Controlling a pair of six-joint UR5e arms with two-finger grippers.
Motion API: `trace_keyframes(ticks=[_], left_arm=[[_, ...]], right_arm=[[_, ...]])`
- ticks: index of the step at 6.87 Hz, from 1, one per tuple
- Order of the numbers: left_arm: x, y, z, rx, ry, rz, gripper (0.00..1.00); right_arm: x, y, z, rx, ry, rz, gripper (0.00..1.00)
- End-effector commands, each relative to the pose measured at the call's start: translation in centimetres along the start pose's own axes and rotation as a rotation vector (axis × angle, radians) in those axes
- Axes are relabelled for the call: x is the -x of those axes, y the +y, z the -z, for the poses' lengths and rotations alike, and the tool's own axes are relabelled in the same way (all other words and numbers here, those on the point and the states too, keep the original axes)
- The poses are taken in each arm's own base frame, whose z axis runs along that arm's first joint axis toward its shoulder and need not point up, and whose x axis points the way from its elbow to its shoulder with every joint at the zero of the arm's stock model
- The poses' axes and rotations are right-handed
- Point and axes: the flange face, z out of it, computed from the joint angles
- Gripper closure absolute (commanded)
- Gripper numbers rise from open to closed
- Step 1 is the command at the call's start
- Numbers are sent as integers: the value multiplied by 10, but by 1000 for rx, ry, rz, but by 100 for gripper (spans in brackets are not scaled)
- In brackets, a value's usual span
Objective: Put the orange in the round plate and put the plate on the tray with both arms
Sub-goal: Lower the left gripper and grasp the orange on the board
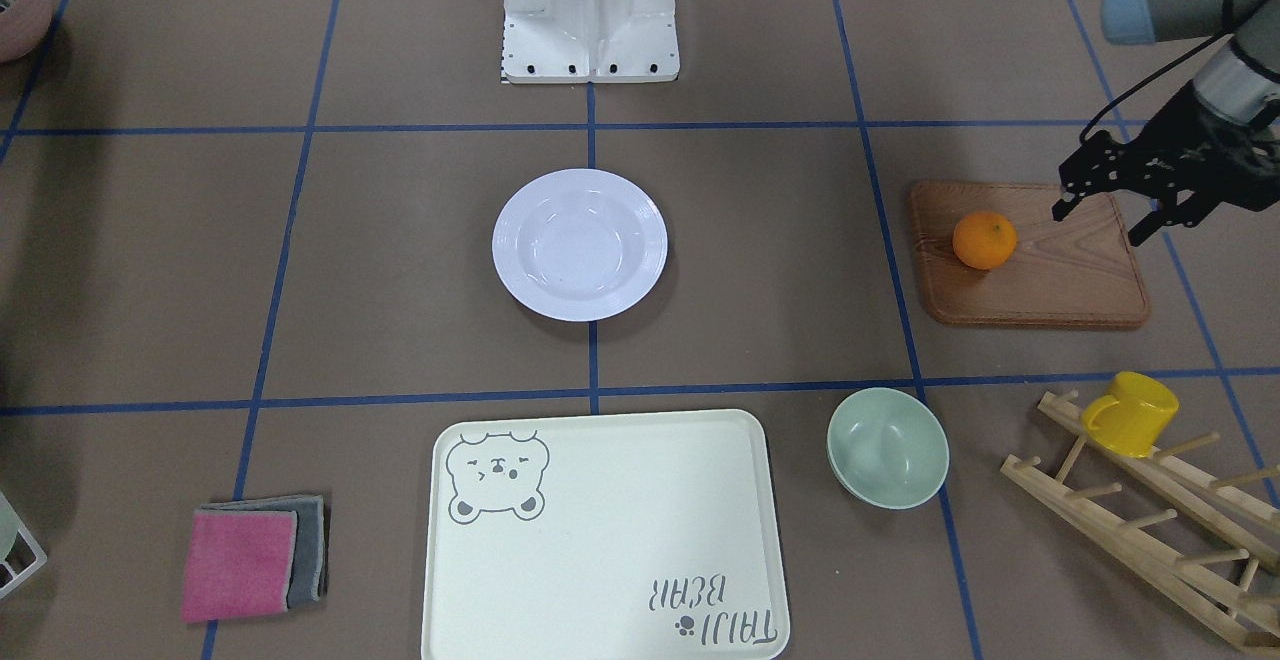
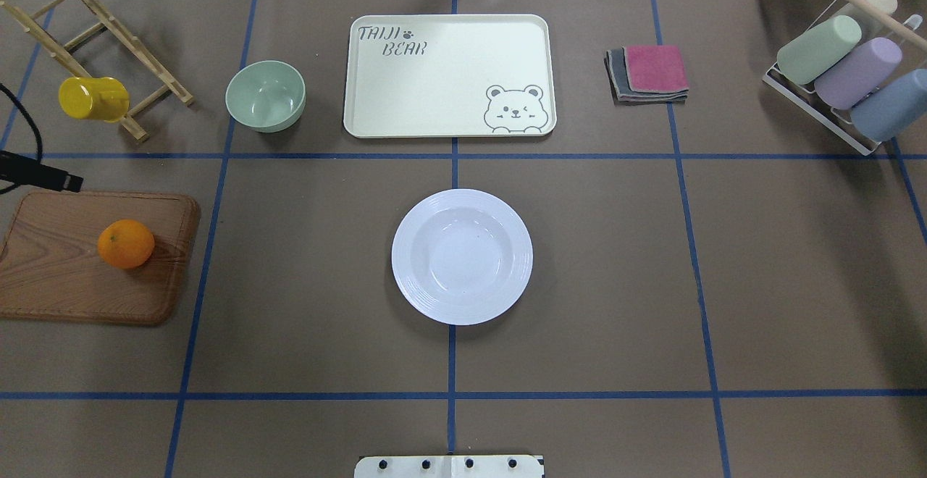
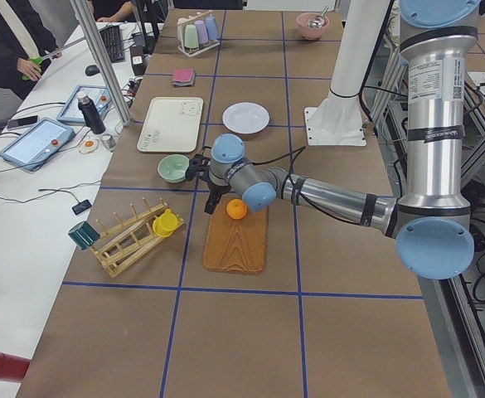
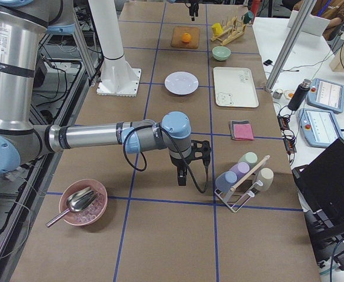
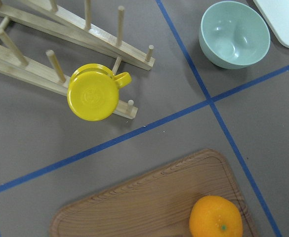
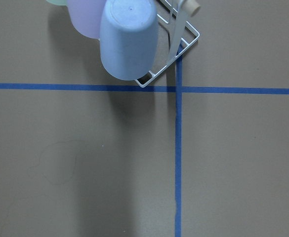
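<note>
at the left tool [image 1: 1100, 222]: fingers spread apart, gripping nothing, hanging above the long edge of the wooden board [image 1: 1040, 285] away from the robot. near it, lower and untouched, the orange [image 1: 984, 239], resting on the half of the board nearer the middle of the surface [image 1: 760, 240]. beyond the board's inner edge, a blue tape line [image 1: 880, 200], then the round plate [image 1: 580, 244], upright and bare, well apart from the orange and straight out from the white base [image 1: 590, 10]. farther from the robot, across another tape line, the tray [image 1: 600, 540], lying flat with nothing on it. just beside the tray's corner on the board's side, a pale-green bowl [image 1: 888, 445]; past that, a yellow mug [image 1: 1130, 413] hung on a wooden peg rack [image 1: 1150, 510]. on the tray's other side, folded cloths [image 1: 250, 560].

at the right tool [image 4: 183, 175]: pointed down over bare surface, well apart from plate and tray, near a wire rack [image 4: 242, 191] of cups [image 4: 237, 173]; open, holding nothing. behind its arm, a pink bowl [image 4: 83, 202].
</note>
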Motion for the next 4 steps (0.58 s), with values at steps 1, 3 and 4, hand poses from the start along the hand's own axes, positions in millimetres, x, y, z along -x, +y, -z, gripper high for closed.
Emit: trace_keyframes(ticks=[1,3,4], left_arm=[[-48,22,-51,45,-21,-1,1],[-55,36,-75,66,-53,-24,1],[-48,40,-86,82,-70,-23,1]], right_arm=[[1,1,-1,-2,4,-1,0],[0,1,-1,-3,7,-1,0],[0,1,-1,-3,7,-1,0]])
